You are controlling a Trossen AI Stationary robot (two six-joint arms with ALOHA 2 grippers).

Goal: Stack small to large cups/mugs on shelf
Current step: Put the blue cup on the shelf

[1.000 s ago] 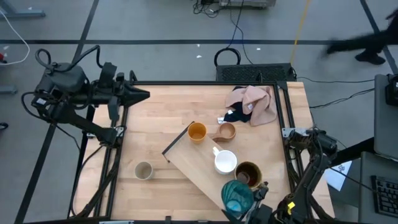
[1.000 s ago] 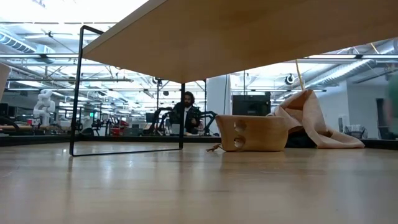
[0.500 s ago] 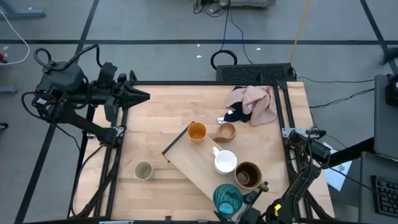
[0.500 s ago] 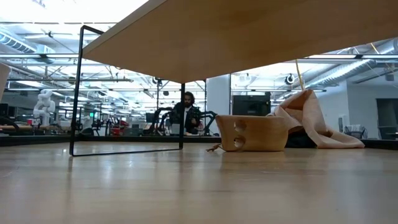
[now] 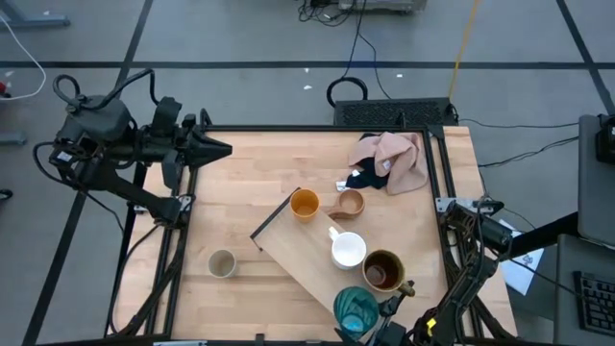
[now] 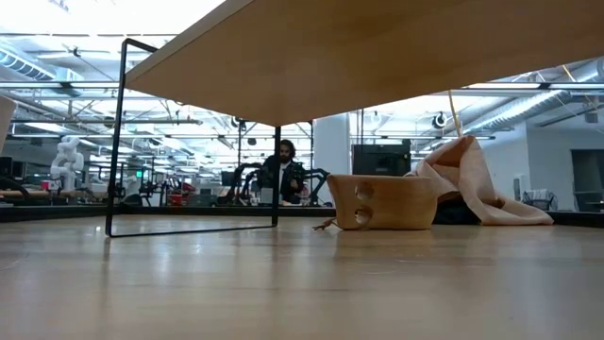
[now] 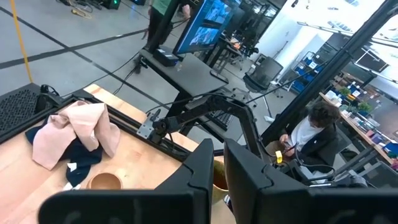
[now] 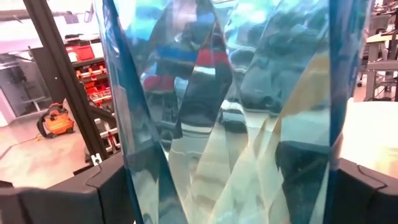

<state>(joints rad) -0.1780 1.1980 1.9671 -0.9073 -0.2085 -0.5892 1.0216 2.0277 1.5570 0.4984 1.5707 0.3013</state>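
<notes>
In the high view the light wood shelf (image 5: 312, 259) lies slantwise on the table. On it stand the orange cup (image 5: 305, 204), the white handled mug (image 5: 348, 250) and the dark brown mug (image 5: 382, 271). The tan cup (image 5: 350, 203) stands on the tabletop beside the shelf and also shows in the low view as the tan cup (image 6: 382, 201). The beige-grey cup (image 5: 223, 263) stands alone near the table's left. My right gripper (image 5: 358, 313) has its fingers wide around the teal cup (image 5: 355, 308) at the shelf's near end. My left gripper (image 5: 219, 148) is shut and waits over the far left corner. My right gripper (image 8: 227, 186) pinches the teal cup's faceted outer wall (image 8: 155, 155) between its two fingers (image 8: 68, 190), one on each side. It comes from the table's near right side. The cup stands upright, mouth up. I cannot tell whether its base rests on the shelf.
A pink cloth (image 5: 399, 159) lies bunched over a navy cloth (image 5: 369, 179) near the far right corner. The shelf's dark end rail (image 5: 272, 217) faces the bare tabletop on the left. A person sits in the room behind the table (image 6: 283, 170).
My right gripper has shifted the teal cup a little toward the table's left and near edge, and the cup's mouth now faces more squarely up. The other cups, the shelf and the left arm have kept still.
</notes>
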